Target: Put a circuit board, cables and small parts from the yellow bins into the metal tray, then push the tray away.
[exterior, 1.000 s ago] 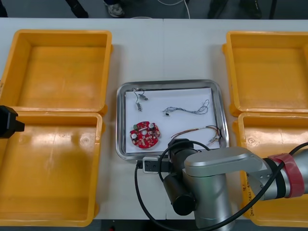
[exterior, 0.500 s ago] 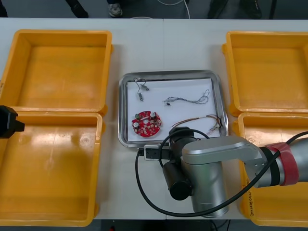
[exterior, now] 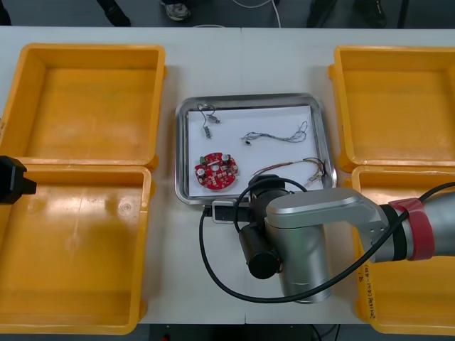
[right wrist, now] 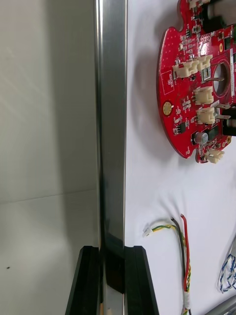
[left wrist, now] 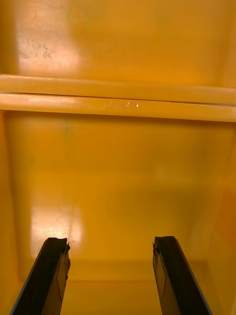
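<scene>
Right gripper (right wrist: pixel 112 256) jaws clamp the one metal tray's (exterior: pixel 249 99) near rim, one circuit board (exterior: pixel 215 173) inside; left gripper (left wrist: pixel 110 246) jaws gape above one of four yellow bins (exterior: pixel 71 249).

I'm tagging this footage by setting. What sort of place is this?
Probably an electronics kitting bench: yellow bins flank a metal tray holding a red circuit board and cables; the right gripper clamps the tray's rim, the left gripper hangs open over a bin.
</scene>
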`<state>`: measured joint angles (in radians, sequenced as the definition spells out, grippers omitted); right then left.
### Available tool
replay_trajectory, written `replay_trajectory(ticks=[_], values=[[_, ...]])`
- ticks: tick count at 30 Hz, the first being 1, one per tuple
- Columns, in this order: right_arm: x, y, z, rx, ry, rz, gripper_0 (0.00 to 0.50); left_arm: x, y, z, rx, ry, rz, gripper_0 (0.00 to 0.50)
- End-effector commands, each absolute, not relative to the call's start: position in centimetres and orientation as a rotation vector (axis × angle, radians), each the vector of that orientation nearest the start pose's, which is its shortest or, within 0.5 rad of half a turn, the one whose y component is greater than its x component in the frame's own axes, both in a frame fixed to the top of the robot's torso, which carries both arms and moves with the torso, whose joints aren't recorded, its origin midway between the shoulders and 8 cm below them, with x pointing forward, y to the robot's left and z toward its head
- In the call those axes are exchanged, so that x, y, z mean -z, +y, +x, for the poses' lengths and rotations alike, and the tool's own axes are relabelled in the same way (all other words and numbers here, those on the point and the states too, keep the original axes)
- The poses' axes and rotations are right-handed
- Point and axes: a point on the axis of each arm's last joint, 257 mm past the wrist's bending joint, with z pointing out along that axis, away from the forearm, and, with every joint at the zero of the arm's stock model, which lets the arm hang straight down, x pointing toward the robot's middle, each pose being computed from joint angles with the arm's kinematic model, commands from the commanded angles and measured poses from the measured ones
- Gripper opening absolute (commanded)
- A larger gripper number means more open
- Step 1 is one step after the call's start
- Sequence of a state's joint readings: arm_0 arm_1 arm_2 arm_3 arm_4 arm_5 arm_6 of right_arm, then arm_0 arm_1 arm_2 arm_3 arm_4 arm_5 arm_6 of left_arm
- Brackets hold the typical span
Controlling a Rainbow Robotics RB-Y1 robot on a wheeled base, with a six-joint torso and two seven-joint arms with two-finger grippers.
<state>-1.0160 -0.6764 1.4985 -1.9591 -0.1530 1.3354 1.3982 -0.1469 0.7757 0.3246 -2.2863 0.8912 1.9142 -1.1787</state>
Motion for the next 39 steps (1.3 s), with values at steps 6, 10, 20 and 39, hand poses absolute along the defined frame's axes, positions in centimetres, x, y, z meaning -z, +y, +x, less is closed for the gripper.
replay_trajectory(ticks=[6, 10, 20, 39], values=[[25.0, -5.3, 48.5, 0.759, 1.603, -1.678, 0.0, 14.2, 36.2, 36.1, -0.042, 2.619, 0.067, 0.5], [24.4, -5.3, 49.4, 0.768, 1.598, -1.66, 0.0, 14.2, 36.2, 36.1, -0.042, 2.619, 0.067, 0.5], [23.0, -4.3, 51.6, 0.742, 1.63, -1.62, 0.0, 14.2, 36.2, 36.1, -0.042, 2.619, 0.067, 0.5], [21.8, -1.9, 53.6, 0.7, 1.572, -1.605, 0.0, 14.2, 36.2, 36.1, -0.042, 2.619, 0.067, 0.5]])
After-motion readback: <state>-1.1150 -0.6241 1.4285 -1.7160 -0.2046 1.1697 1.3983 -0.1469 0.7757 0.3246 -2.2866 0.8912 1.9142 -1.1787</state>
